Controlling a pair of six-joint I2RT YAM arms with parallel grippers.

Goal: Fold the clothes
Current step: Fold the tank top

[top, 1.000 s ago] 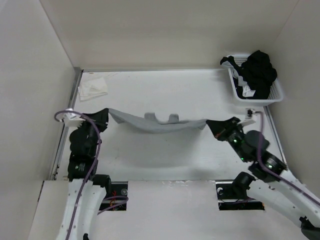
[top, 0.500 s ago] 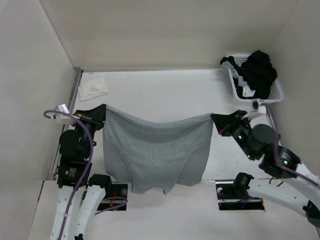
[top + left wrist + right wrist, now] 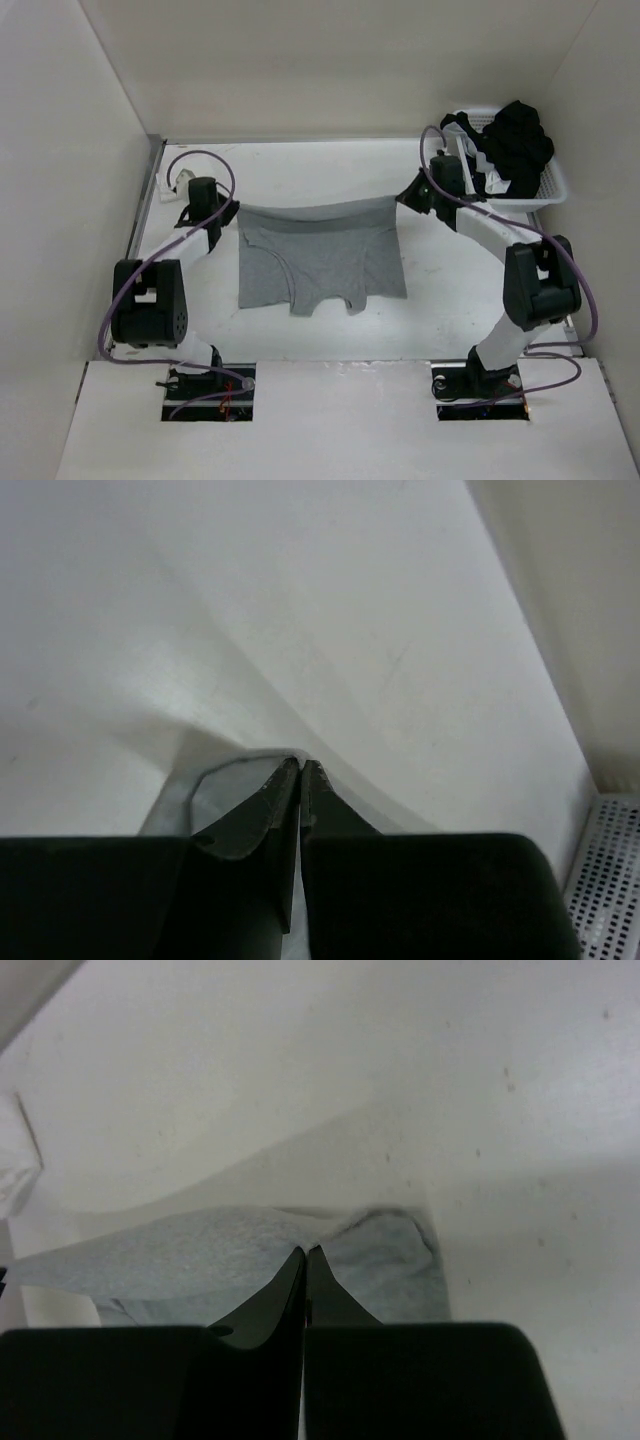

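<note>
Right, your left gripper & right gripper are both clamped on far corners of the grey top, spread across the table. Thin, floppy knit, v. light: grip corners/hem, not mid-cloth, or it'll sag.

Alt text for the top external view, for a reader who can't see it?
A grey top is stretched across a white table between two robot arms, the left arm's fingers and the right arm's fingers each shut on a far corner. A white basket of dark clothes sits far right.
</note>
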